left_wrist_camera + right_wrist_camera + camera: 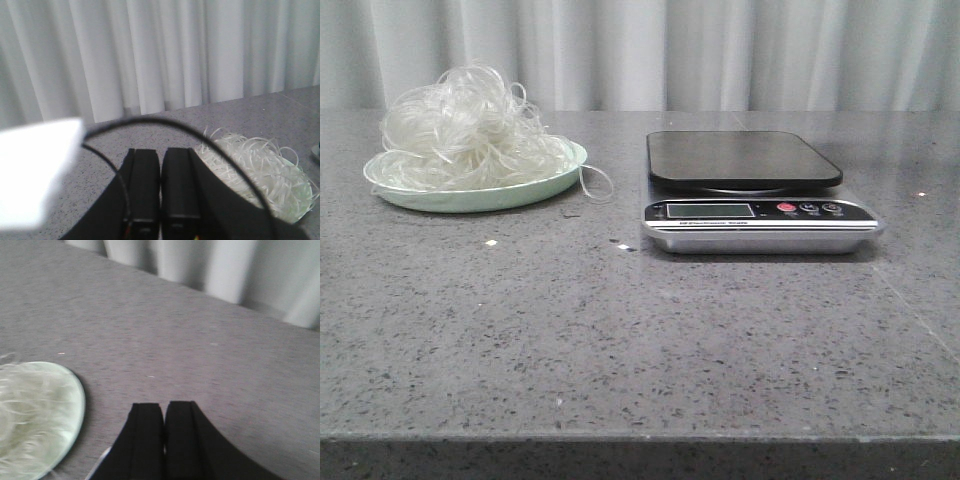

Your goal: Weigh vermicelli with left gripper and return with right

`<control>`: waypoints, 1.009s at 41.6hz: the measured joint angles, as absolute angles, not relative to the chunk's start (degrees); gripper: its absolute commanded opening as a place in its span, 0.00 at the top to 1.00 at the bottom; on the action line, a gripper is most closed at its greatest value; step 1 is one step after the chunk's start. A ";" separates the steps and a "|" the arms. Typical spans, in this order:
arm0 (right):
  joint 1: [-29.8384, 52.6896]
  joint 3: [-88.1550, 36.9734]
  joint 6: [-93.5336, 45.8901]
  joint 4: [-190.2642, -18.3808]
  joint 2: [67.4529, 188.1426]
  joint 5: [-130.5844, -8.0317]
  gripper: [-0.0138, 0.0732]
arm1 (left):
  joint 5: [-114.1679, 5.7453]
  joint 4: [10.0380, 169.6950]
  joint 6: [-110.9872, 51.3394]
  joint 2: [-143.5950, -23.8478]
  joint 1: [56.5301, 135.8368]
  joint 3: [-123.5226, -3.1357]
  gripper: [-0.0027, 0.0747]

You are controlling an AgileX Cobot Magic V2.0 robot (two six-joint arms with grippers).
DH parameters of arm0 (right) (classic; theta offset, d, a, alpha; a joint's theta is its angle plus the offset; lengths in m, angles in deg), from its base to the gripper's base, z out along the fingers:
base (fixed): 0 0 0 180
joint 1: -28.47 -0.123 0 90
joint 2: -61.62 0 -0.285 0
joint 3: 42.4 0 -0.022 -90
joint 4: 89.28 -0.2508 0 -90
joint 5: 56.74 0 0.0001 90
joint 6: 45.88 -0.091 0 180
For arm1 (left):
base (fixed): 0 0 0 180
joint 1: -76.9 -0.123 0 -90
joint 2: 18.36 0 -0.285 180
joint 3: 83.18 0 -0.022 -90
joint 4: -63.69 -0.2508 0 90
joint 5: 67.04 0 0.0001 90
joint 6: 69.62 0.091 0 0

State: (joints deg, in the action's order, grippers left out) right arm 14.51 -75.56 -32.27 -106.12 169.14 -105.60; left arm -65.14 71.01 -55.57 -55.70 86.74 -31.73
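Grey speckled table and pale curtains fill the scene. Nothing of the task looks done: the vermicelli lies heaped on its plate, and the scale beside it stands bare. The left gripper has its jaws together, empty, with the noodles just off to one side of them. The right gripper is likewise closed on nothing, the plate lying a little apart from its tips. Lifting, weighing and returning all remain.

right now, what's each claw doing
left claw: shut, holding nothing, noodles lie beside it
right claw: shut, holding nothing
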 measured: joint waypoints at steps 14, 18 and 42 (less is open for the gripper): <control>16.79 -68.63 -35.85 -94.60 159.37 -102.72 0.67 | -65.14 71.01 -55.57 -55.70 86.74 -31.73 0.79; 16.79 -60.19 -36.99 -94.46 154.22 -96.95 0.67 | -65.14 71.01 -55.57 -55.70 86.74 -31.73 0.79; 19.32 -3.28 -42.92 -94.81 118.11 -65.14 0.67 | -65.14 71.01 -55.57 -55.70 86.74 -31.73 0.79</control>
State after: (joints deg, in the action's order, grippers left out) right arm 19.32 -3.28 -42.92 -94.81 118.11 -65.14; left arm -65.14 71.01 -55.57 -55.70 86.74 -31.73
